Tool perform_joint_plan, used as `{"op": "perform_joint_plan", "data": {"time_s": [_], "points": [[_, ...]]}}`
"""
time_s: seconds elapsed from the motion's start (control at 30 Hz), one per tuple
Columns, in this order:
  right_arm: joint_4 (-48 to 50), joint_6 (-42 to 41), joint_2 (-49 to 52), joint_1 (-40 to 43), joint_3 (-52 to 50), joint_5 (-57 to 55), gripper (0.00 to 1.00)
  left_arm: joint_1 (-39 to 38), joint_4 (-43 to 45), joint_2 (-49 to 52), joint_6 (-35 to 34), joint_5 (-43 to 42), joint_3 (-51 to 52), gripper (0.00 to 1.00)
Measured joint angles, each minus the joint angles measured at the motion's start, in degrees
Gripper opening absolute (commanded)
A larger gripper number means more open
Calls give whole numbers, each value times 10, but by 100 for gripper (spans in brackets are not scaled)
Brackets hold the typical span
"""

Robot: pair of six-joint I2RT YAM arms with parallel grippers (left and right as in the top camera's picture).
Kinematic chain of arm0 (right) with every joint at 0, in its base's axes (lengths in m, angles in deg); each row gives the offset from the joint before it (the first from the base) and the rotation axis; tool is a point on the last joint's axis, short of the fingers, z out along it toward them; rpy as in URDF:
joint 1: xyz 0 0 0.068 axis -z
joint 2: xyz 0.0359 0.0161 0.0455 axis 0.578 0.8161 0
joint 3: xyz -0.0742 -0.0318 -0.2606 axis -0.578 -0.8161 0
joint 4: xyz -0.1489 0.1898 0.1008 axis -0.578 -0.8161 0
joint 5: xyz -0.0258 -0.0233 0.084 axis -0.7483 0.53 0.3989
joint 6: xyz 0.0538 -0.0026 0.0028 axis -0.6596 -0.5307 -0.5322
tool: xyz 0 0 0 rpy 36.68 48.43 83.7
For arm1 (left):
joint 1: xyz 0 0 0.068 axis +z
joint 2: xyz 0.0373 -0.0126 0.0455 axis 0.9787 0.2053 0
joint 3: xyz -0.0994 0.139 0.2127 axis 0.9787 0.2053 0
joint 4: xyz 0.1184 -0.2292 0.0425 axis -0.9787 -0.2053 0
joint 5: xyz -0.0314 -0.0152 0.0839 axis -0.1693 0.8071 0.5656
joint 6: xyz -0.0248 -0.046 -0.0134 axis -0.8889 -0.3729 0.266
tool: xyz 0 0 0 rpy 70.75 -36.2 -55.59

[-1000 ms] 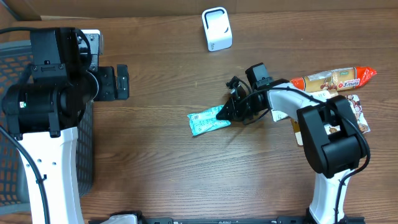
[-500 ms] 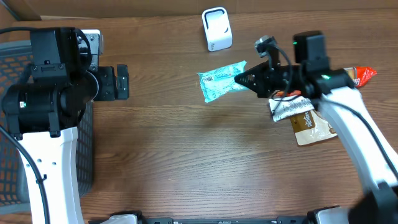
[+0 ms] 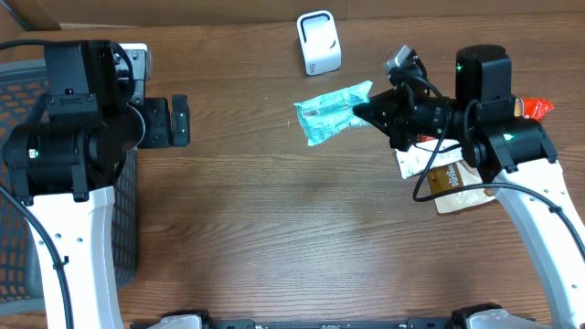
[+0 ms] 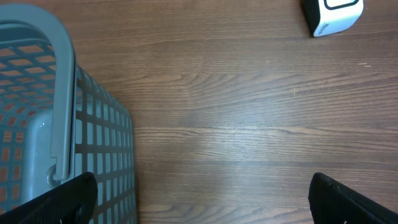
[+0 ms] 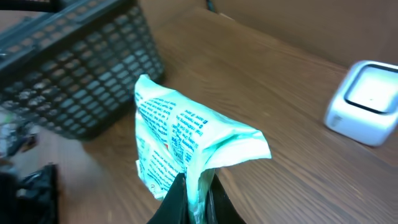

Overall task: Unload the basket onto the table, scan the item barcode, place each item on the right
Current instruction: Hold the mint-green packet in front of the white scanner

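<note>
From above, the right pincer (image 3: 366,111) is clenched on one end of a teal packet (image 3: 334,110). The packet sticks out to the side of the pincer and lies near the white scanner (image 3: 318,42), but does not touch it. The scanner stands at the far edge of the brown wood surface (image 3: 274,228). Under the right arm lie more snacks: a brown packet (image 3: 452,183) and a pack with a red tip (image 3: 536,108). Far on the other side, the left pincer (image 3: 176,121) is released, with its jaws wide apart and nothing between them. It sits beside a dark basket (image 3: 14,265).

In the left wrist view, two black fingers (image 4: 68,196) peek in at the bottom corners, well apart. Only bare wood and a bit of the basket show between them. The basket fills the left side, with a grey rim and a wall full of holes. A bit of the scanner shows in the top right corner.

In the right wrist view, the pincer pinches the packet at the bottom of the picture, where the wrapper is bunched up. The rest of the packet stands up from the jaws and shows small blue print. It is too blurry to read. The scanner sits to the right on the wood, and the basket lies behind the packet at the top left.
</note>
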Motion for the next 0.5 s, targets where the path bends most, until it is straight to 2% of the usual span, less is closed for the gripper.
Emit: {"op": "perform_joint_plan", "data": {"time_s": [0.1,0.27,0.4,0.5], "points": [[33,-35,3,-17,0,-85,3,0,0,0,0,0,0,99],[111,-68,49,-95,10,-292,3,0,0,0,0,0,0,100],[151,-47,145,-145,76,-471,4,0,0,0,0,0,0,99],[247,12,215,-153,118,-578,4,0,0,0,0,0,0,100]]}}
